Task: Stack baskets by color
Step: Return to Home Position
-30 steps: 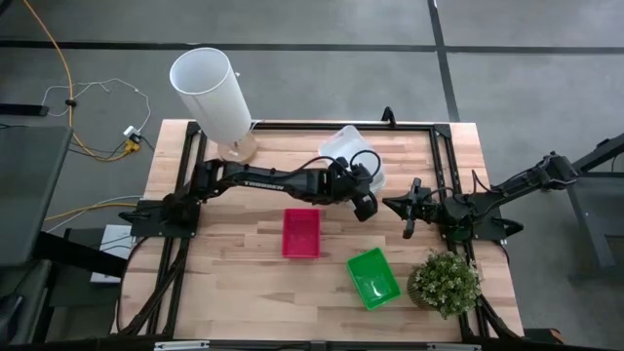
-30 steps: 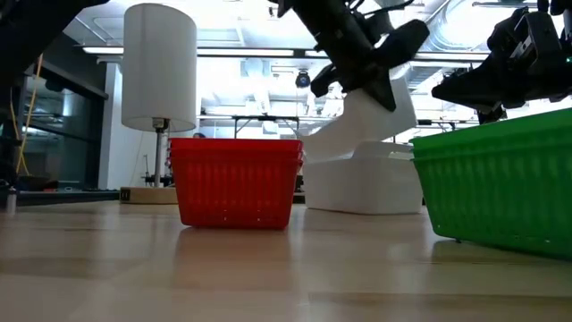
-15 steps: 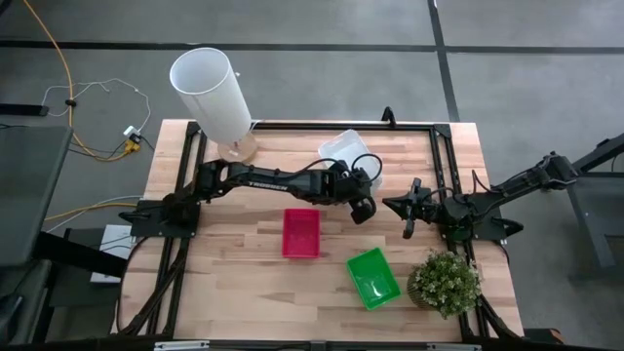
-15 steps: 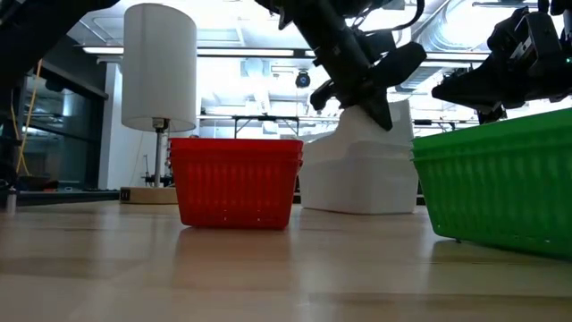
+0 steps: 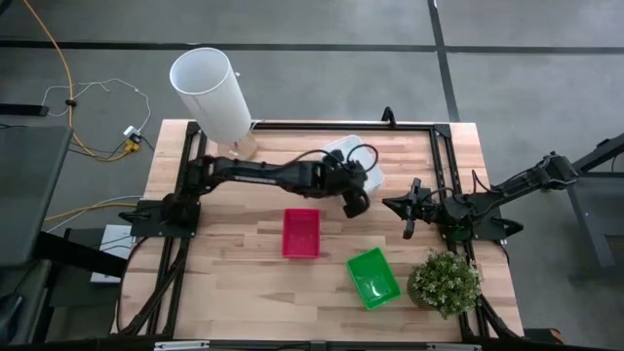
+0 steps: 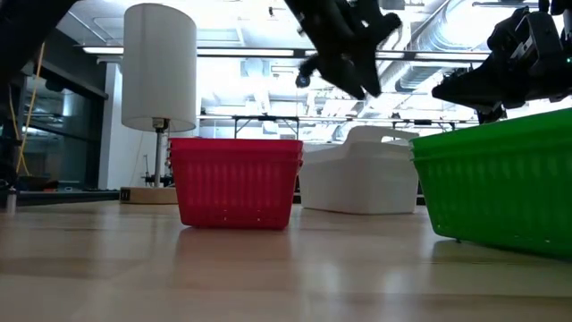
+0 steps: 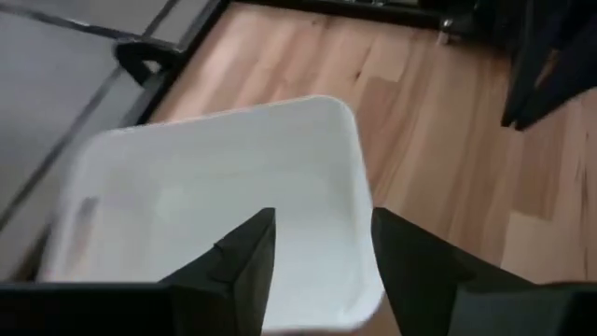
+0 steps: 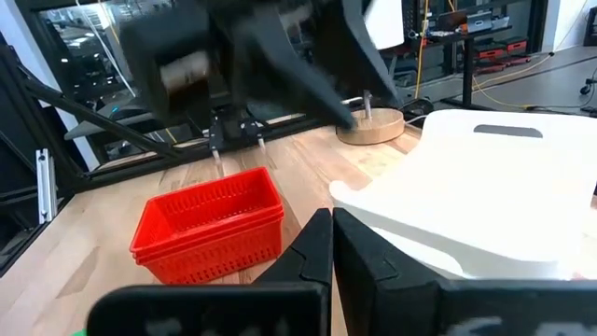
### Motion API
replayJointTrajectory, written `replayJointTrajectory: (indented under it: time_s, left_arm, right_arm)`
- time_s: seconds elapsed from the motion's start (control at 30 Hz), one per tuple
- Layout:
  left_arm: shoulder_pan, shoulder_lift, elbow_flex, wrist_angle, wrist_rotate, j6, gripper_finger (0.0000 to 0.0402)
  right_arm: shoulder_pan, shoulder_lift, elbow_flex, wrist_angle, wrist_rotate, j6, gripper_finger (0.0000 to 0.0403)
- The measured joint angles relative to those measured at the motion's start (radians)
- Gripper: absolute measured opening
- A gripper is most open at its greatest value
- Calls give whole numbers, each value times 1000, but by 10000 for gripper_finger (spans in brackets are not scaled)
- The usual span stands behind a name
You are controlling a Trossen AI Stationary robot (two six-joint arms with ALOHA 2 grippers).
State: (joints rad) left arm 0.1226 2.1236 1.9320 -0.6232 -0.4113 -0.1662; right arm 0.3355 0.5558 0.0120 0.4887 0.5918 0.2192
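Observation:
White baskets (image 5: 341, 147) sit nested at the table's far middle, level on the wood in the low view (image 6: 359, 174). My left gripper (image 7: 322, 224) hangs open just above their near rim (image 6: 344, 58), touching nothing. A red stack (image 5: 301, 233) stands mid-table, and a green basket (image 5: 373, 277) lies nearer the front right. My right gripper (image 5: 409, 211) waits shut at the table's right side, level, holding nothing (image 8: 331, 247).
A tall white cylinder (image 5: 211, 96) on a wooden foot stands at the far left corner. A small potted plant (image 5: 445, 283) sits at the front right, beside the green basket. Bare wood lies along the front and left of the table.
My left gripper has opened and let go of the tilted white basket. The basket has dropped from its slant and now sits level in the white stack.

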Motion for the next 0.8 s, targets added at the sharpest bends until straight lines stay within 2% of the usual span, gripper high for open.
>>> replayJointTrajectory:
  time_s: [0.23,0.4,0.53,0.63,0.8]
  left_arm:
    - [-9,-206,-39,-228,-52,24,162]
    - [-39,-411,-172,-234,-135,-10,122]
    - [-91,-585,-361,-150,-235,-13,62]
    - [-134,-725,-540,-34,-271,2,13]
    - [-213,-947,-875,290,-286,55,6]
  right_arm:
    - [0,0,0,1,-1,-2,0]
    - [0,0,0,-8,-1,8,0]
    - [0,0,0,-2,-1,8,0]
    - [0,0,0,2,-1,8,0]
    - [0,-1,0,11,-27,0,0]
